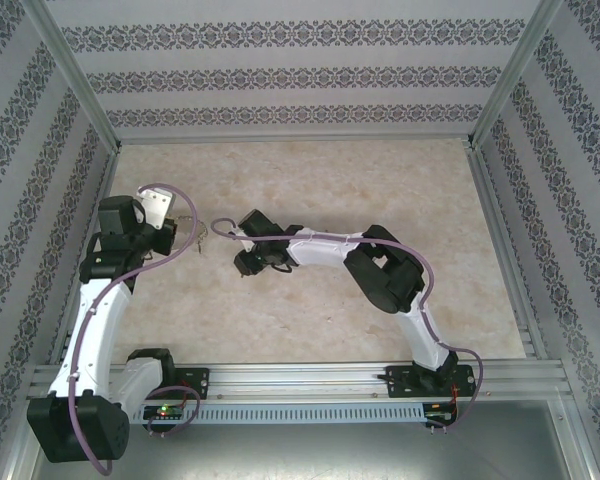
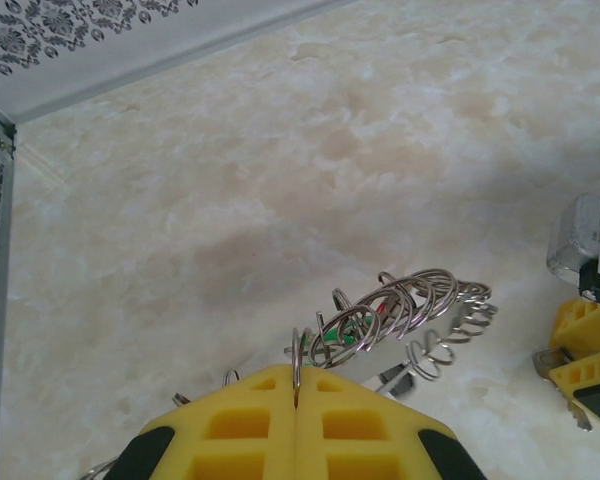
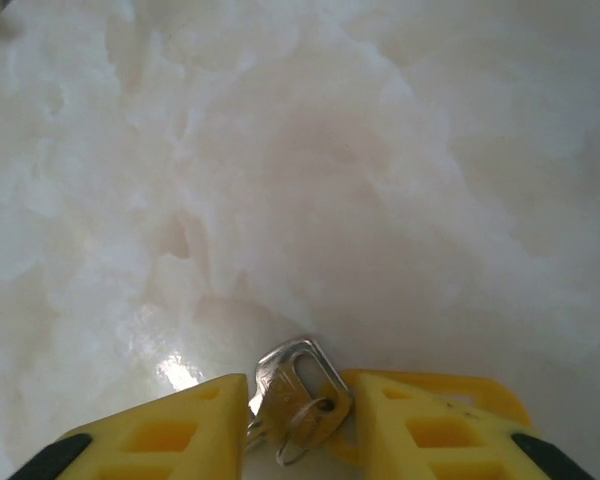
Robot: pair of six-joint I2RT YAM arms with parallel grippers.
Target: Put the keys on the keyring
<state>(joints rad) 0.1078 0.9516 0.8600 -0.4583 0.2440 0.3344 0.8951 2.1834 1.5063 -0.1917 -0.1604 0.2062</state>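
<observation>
**Ring in one hand, key not yet in the other, threading not yet done**

The pale marbled bench (image 1: pixel 380 180) lies bare beneath both my arms. My left arm (image 1: pixel 100 310) reaches up its left side; my right arm (image 1: pixel 380 270) bends across from the right, so the two tips sit near each other over the left-middle of the bench.

My left hand (image 2: pixel 297 405) is closed tight, its yellow fingers pinching one thin strand of the keyring (image 2: pixel 405 305). The rest of the ring's coiled wire fans out ahead of that hand, with a green and a red tag tangled among the loops. My right hand (image 3: pixel 300 420) is open around a silvery key (image 3: pixel 298 385), which sits between the fingers with its holed head poking out.

What worries me:
- I grip only the wire's edge, so the ring could twist or swing when the key pushes on it
- the key sits close to the fingertips, so once I grip it a nudge might pivot it or drop it
- the crowded loops could catch the key on the wrong coil
- my hands may bump, being so close
</observation>
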